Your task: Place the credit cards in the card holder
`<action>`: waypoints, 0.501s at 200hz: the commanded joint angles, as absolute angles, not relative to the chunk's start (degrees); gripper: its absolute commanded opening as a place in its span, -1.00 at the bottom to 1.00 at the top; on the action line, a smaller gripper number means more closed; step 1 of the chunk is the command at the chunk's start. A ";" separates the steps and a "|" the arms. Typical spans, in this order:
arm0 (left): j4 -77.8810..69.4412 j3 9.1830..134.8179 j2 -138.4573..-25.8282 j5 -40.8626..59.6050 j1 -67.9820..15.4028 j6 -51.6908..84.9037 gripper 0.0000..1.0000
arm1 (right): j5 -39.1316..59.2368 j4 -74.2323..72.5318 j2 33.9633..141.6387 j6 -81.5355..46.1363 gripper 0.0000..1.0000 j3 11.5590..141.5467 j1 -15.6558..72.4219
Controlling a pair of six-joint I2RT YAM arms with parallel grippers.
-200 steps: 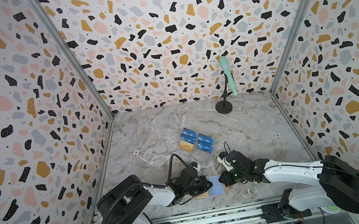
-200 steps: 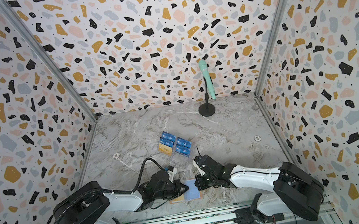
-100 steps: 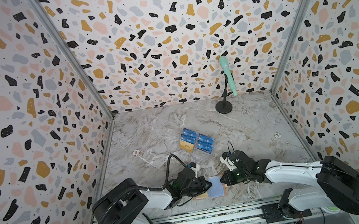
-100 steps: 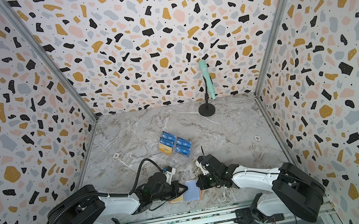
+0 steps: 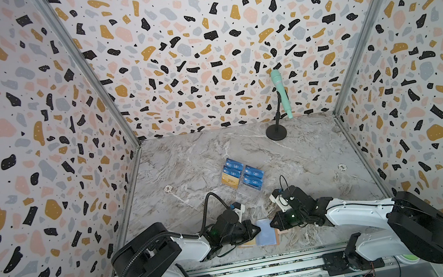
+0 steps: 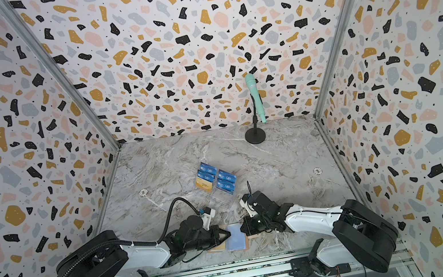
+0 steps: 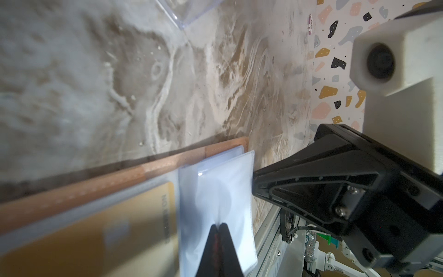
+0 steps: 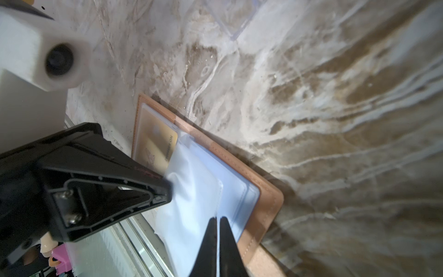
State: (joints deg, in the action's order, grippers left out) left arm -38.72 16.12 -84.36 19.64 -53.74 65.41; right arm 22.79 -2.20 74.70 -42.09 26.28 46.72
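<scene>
The card holder (image 5: 280, 231) (image 6: 248, 243) lies open near the table's front edge, its salmon cover (image 7: 96, 189) (image 8: 266, 206) under clear sleeves (image 5: 265, 231). A gold credit card (image 7: 119, 223) (image 8: 158, 146) sits inside one sleeve. My left gripper (image 5: 258, 229) (image 6: 229, 233) (image 7: 221, 225) is shut, pinching a puckered clear sleeve (image 7: 215, 187). Facing it from the other side, my right gripper (image 5: 271, 223) (image 6: 243, 227) (image 8: 218, 218) is shut on a sleeve edge (image 8: 191, 203). More credit cards, blue (image 5: 232, 164) (image 6: 207, 169) and gold (image 5: 230, 180), stand farther back.
The cards farther back rest in a transparent tiered stand (image 5: 249, 196) just behind the grippers. A green microphone (image 5: 279, 94) on a black round base (image 5: 276, 132) stands at the back right. Patterned walls close three sides, and a metal rail (image 5: 236, 275) runs along the front.
Both grippers stay shut at the sleeves. The left arm has shifted slightly, and the right gripper has edged a little toward the front.
</scene>
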 commanded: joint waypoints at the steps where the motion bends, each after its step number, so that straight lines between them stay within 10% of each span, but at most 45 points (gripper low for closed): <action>1: -41.48 15.29 -82.73 19.95 -53.79 65.23 -1.00 | 23.29 -2.78 74.60 -42.36 -0.85 26.02 46.63; 100: -42.62 13.28 -81.34 20.15 -53.79 65.29 -1.00 | 24.32 -3.87 75.67 -43.33 -0.85 26.02 47.37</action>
State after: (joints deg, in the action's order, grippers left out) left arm -39.94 14.20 -82.65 19.64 -53.74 65.43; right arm 23.99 -3.46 75.99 -42.61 26.28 47.03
